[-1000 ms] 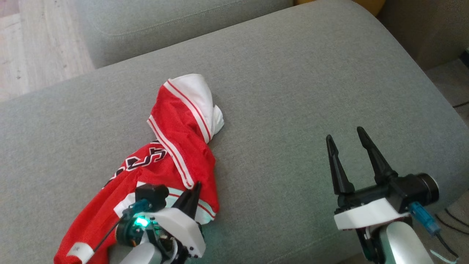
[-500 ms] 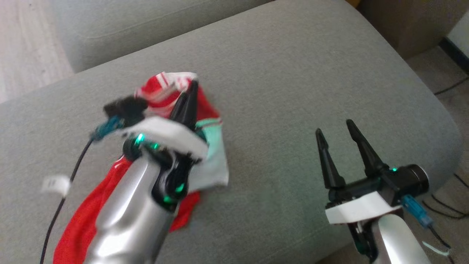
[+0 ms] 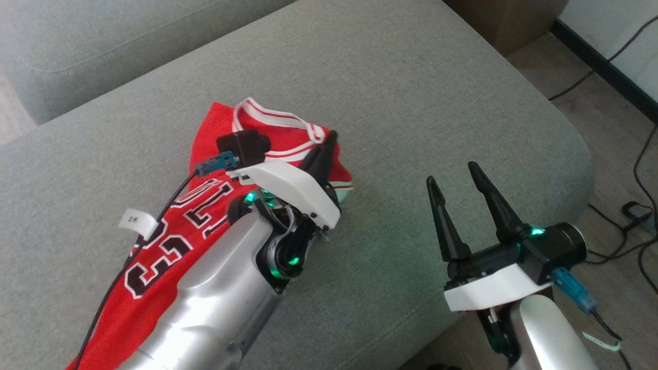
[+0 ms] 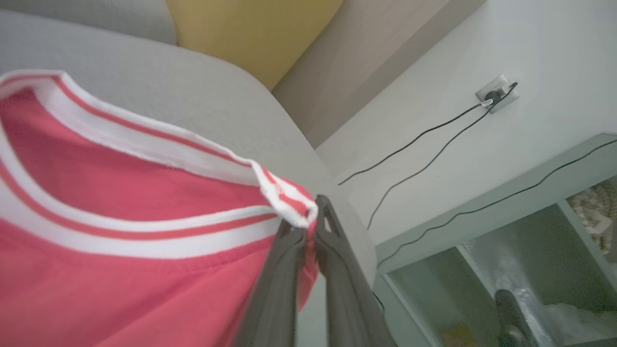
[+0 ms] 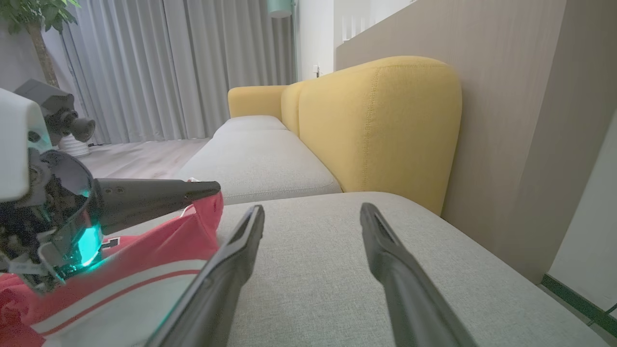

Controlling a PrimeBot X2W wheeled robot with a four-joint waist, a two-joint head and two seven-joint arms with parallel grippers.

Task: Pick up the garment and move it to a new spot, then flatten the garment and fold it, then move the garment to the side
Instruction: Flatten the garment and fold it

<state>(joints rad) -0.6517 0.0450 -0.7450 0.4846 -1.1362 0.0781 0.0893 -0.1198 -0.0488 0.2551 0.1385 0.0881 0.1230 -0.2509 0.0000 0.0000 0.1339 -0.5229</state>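
The left claw [image 3: 331, 136] pinches the garment [image 3: 169, 241] by its white-trimmed edge; the right claw [image 3: 451, 172], spread, hangs clear of it.

Garment: red cloth jersey [image 3: 169, 241], soft matt knit, ribbed white trim; grey sofa seat cushion [image 3: 411, 92], coarse matt woven cloth; yellow sofa back [image 5: 381, 120], fine-grained matt cloth; left gripper [image 3: 329, 141], right gripper [image 3: 452, 173], smooth matt black plastic; silver left forearm [image 3: 216, 303], glossy, metallic-looking
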